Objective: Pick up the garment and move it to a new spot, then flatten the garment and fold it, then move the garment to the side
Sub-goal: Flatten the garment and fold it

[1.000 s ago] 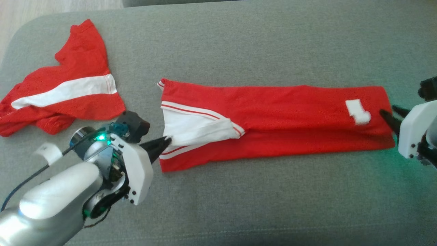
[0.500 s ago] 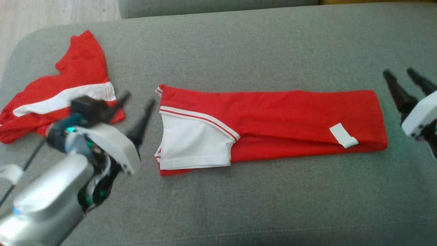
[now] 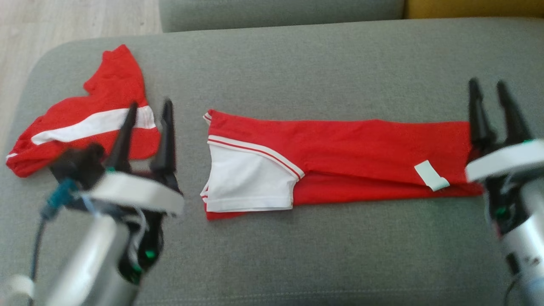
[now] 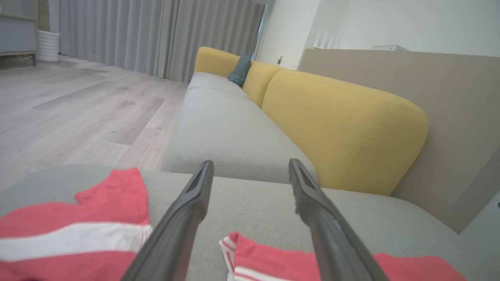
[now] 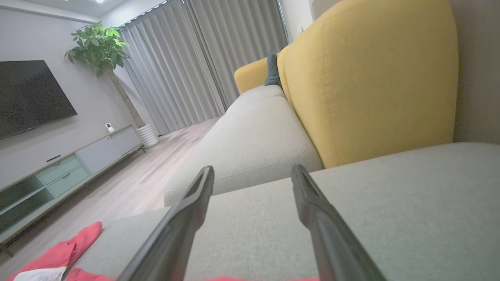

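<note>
1. We see the folded red garment (image 3: 361,140) lying flat between our two grippers, held by neither.
2. Our left gripper (image 3: 151,103) gapes wide, empty, just beside its white end.
3. Our right gripper (image 3: 487,82) gapes wide at the opposite end.
4. A second red garment (image 3: 106,80) lies beyond the left fingers on the grey cushion (image 3: 297,63).

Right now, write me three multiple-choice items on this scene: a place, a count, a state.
1. In the head view, the crumpled garment lies where from the folded garment? A) left B) on top C) right
2. How many red garments lie on the grey cushion? A) one B) two C) three
3. What state is the left gripper in? A) shut on the folded garment B) shut, empty C) open, empty

Answers: 1 A, bare cushion separates them; 2 B, one folded, one crumpled; 3 C, its jaws stand apart with nothing between.
</note>
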`<state>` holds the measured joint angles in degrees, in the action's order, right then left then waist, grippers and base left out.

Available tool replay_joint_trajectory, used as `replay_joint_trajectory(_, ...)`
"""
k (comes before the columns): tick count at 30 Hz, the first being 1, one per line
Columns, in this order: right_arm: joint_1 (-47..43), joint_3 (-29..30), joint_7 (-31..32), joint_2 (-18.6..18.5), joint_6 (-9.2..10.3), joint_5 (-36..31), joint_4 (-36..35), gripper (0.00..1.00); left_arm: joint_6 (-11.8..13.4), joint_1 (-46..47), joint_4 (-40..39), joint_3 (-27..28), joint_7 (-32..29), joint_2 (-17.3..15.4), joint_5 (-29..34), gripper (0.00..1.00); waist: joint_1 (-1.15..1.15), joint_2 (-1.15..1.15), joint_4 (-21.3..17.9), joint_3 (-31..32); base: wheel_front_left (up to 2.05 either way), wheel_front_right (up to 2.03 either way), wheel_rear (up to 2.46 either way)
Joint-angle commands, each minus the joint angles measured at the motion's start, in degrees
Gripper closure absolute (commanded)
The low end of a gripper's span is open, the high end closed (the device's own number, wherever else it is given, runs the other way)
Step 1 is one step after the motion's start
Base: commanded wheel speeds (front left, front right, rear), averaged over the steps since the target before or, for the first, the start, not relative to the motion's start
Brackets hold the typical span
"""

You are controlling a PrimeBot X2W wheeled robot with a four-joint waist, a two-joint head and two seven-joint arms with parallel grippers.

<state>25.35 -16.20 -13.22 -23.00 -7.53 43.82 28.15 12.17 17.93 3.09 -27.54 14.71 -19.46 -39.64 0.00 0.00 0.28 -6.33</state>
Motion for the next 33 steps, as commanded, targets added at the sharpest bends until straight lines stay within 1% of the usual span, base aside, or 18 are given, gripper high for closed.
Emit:
replay_joint_trajectory(1, -1.23, 0.04, -0.73, 0.33, 0.04, -0.78, -1.74, 0.0, -0.46, 1.26, -1.7, 3.49, 0.28, -0.24, 1.42, 0.0, 0.0, 0.0, 0.27, 0.28, 0.0, 0.0, 0.0)
replay_joint_trajectory(4, -3.59, 1.76, -1.34, 3.14, 0.04, -4.44, -2.26, 0.0, -2.09, -2.24, -2.01, 7.94, 0.28, 4.73, 5.91, 0.0, 0.0, 0.0, 0.55, 0.67, 0.0, 0.0, 0.0)
replay_joint_trajectory(6, -5.1, 2.69, -1.53, 4.96, 0.04, -7.27, -2.57, 0.0, -3.47, -4.61, -2.26, 10.36, 0.28, 7.32, 9.55, 0.0, 0.0, 0.0, 0.6, 0.83, 0.0, 0.0, 0.0)
replay_joint_trajectory(9, -6.67, 3.53, -1.65, 7.06, 0.04, -10.93, -2.93, 0.0, -5.85, -7.73, -1.64, 12.79, 0.28, 10.22, 13.99, 0.0, 0.0, 0.0, 0.5, 0.97, 0.0, 0.0, 0.0)
replay_joint_trajectory(12, -7.47, 6.18, -1.7, 8.84, 0.04, -13.26, -2.54, 0.0, -8.43, -9.3, -0.79, 14.86, 0.29, 12.27, 16.7, 0.0, 0.0, 0.0, 0.46, 1.06, 0.0, 0.0, 0.0)
replay_joint_trajectory(16, -7.59, 11.78, -1.2, 10.82, 0.04, -16.99, 0.65, 0.0, -11.45, -9.96, 0.67, 16.42, 0.29, 13.81, 19.17, 0.0, 0.0, 0.0, 0.49, 0.78, 0.0, 0.0, 0.0)
replay_joint_trajectory(19, -7.01, 16.23, 0.82, 12.67, 0.04, -19.67, 3.98, 0.0, -12.97, -10.06, 1.56, 17.29, 0.29, 14.73, 20.47, 0.0, 0.0, 0.0, 0.52, 0.17, 0.0, 0.0, 0.0)
replay_joint_trajectory(20, -6.3, 19.08, 2.0, 13.81, 0.04, -21.45, 5.96, 0.0, -13.74, -10.05, 2.02, 17.72, 0.29, 15.23, 21.12, 0.0, 0.0, 0.0, 0.55, -0.48, 0.0, 0.0, 0.0)
replay_joint_trajectory(26, -3.23, 27.18, 3.29, 16.01, 0.04, -27.95, 10.7, 0.0, -15.28, -8.83, 3.2, 18.49, 0.29, 16.05, 22.62, 0.0, 0.0, 0.0, 0.98, -3.1, 0.0, 0.0, 0.0)
replay_joint_trajectory(27, -3.23, 27.18, 3.29, 16.01, 0.04, -27.95, 10.7, 0.0, -15.28, -8.83, 3.2, 18.49, 0.29, 16.05, 22.62, 0.0, 0.0, 0.0, 0.98, -3.1, 0.0, 0.0, 0.0)
replay_joint_trajectory(33, -0.05, 34.04, 4.11, 17.54, 0.04, -34.17, 14.64, 0.0, -16.0, -7.49, 3.93, 18.96, 0.29, 16.37, 23.63, 0.0, 0.0, 0.0, 1.57, -5.37, 0.0, 0.0, 0.0)
